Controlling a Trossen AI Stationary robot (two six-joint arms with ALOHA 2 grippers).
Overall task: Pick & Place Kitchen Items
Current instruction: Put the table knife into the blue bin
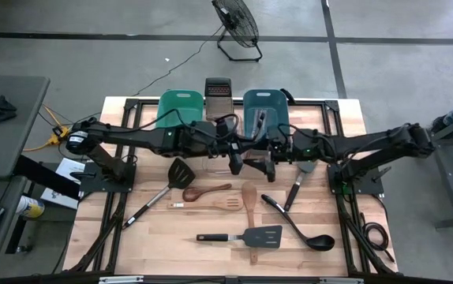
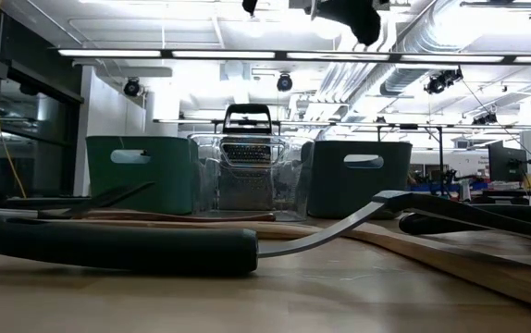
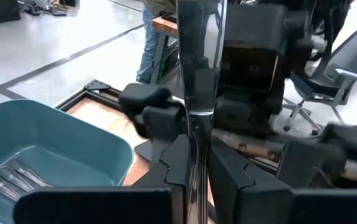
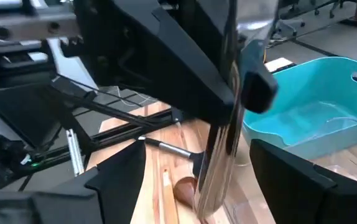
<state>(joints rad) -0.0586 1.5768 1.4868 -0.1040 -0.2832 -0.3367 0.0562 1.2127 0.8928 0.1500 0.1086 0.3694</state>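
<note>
Gripping a flat, shiny metal utensil (image 3: 198,74), left hand (image 3: 194,165) clamped.

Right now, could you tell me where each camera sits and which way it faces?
High view: overhead, angled down; both arms meet above the table.
Low view: tabletop height, facing the steel grater and tubs; an arm shows dimly overhead.
Left wrist view: past the left gripper, shut on a shiny metal utensil.
Right wrist view: past the open right gripper.
Both wrist views share that utensil.
</note>
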